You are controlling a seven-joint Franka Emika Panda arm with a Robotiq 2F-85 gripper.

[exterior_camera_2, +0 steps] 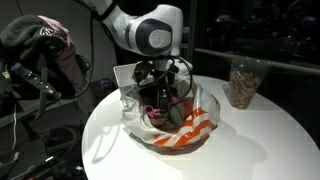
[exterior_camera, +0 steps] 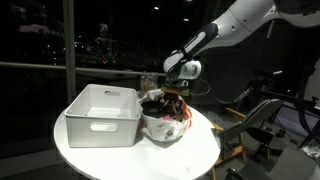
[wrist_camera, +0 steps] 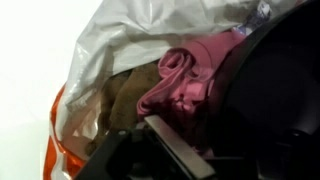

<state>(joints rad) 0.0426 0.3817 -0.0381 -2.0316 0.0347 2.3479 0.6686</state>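
The pincer (exterior_camera_2: 162,98) of the robot arm stands low inside the round container with orange and white stripes (exterior_camera_2: 203,128), in the middle of the clothes that fill it. Its dark fingers are partly sunk between the fabrics, and the wrist view shows only pieces of them at the edge, so I cannot tell whether the jaws stand wide or narrow, or whether they pinch any cloth.

In the wrist view the nearest thing is a large black round pan or bowl, and beside it is a crumpled pink cloth (wrist_camera: 185,75). It lies just beside the fingers, next to a brown cloth (wrist_camera: 125,105) and under a fold of white plastic sheet (wrist_camera: 130,40). All of them are inside the striped container, which stands on the round white table (exterior_camera: 130,162).

The white rectangular plastic bin (exterior_camera: 100,115) touches, or almost touches, the container, and as far as an exterior view shows, nothing lies in it. My judgement is that the work with the clothes is near its beginning: the pile is in the container and no piece is lifted out.

A glass jar with brownish contents (exterior_camera_2: 245,80) stands well apart.
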